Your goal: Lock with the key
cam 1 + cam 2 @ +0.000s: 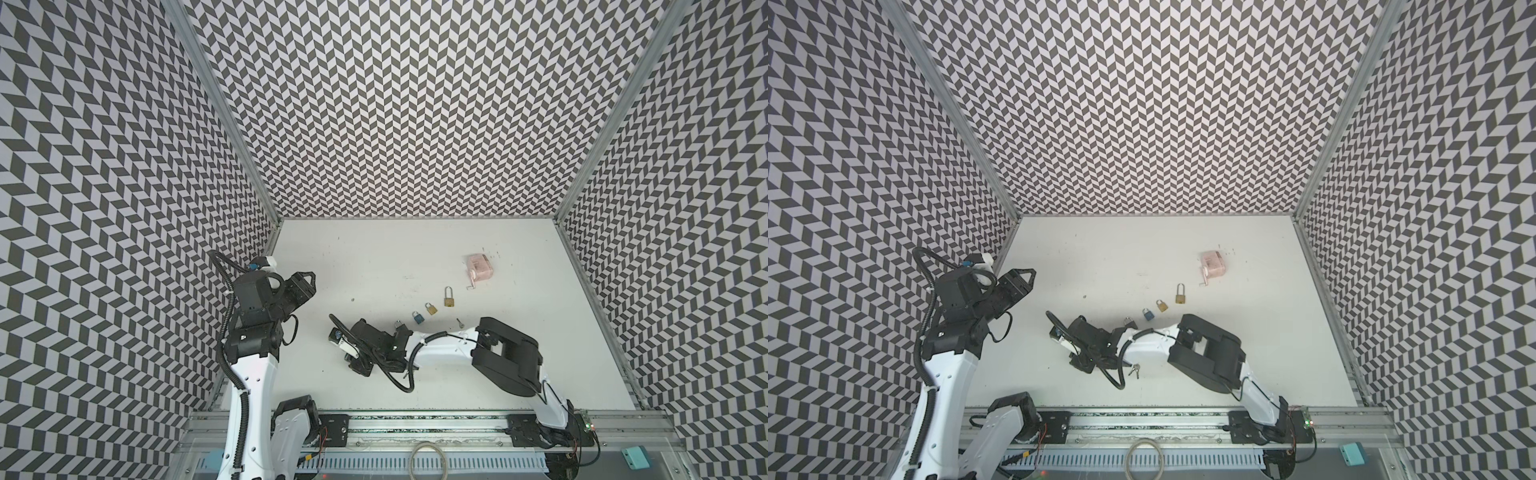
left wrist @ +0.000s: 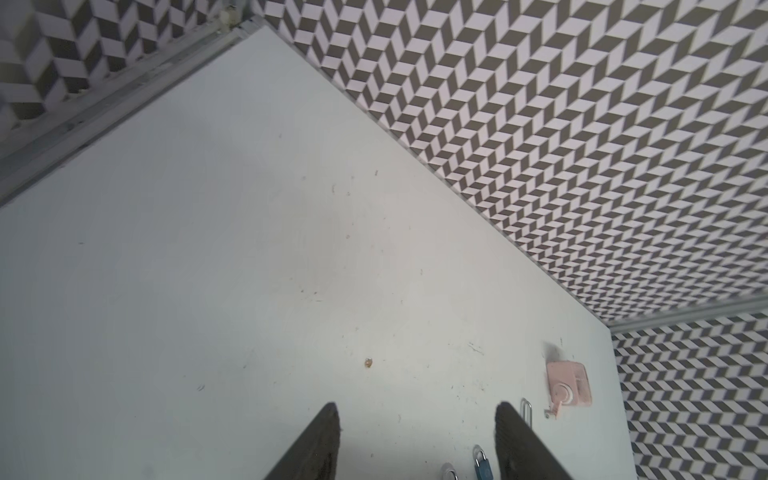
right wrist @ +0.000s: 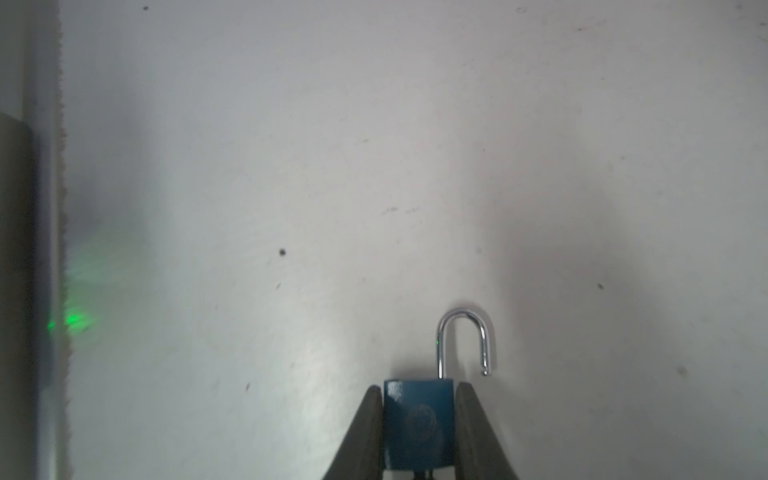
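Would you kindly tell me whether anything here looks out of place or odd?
The blue padlock held in the right gripper has its shackle open: one end hangs free of the body. Nothing looks damaged.

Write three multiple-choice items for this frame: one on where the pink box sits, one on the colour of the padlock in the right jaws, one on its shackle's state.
1. Where is the pink box?
A in the left jaws
B on the table, right rear part
C beside the left arm's base

2. What colour is the padlock in the right jaws?
A red
B brass
C blue

3. How is that padlock's shackle?
A open, one end free
B shut into the body
C missing

Key:
1 B: both top views show it lying right of centre, toward the back.
2 C: the right wrist view shows a blue body between the jaws.
3 A: the hooked end hangs clear of the body.
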`<state>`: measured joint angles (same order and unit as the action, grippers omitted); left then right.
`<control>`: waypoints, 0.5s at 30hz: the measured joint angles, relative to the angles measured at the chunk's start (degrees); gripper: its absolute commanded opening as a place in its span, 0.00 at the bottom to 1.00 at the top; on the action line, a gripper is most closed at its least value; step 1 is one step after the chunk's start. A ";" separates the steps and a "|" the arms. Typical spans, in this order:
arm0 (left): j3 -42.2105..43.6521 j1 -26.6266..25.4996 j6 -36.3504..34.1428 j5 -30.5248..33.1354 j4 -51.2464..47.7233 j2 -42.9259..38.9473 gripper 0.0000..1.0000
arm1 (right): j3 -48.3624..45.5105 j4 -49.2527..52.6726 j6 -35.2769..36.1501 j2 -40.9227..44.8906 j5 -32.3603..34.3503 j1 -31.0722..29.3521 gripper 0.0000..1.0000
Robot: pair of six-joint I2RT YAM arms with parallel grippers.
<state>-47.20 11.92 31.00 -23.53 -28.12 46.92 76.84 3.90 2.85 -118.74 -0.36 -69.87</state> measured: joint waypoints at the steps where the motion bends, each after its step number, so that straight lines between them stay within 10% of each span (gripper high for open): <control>1: 0.28 -0.85 -0.26 -1.64 1.27 -0.26 0.60 | -2.47 0.13 -0.59 3.28 -0.04 0.28 0.14; 15: 5.20 -24.33 4.70 -18.34 30.03 -4.11 0.69 | -24.17 -3.93 -14.95 52.41 -23.65 24.50 0.00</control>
<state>-42.00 -12.40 35.70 -41.87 1.91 42.81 52.66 -0.03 -12.10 -66.32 -24.01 -45.36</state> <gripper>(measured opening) 0.660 0.240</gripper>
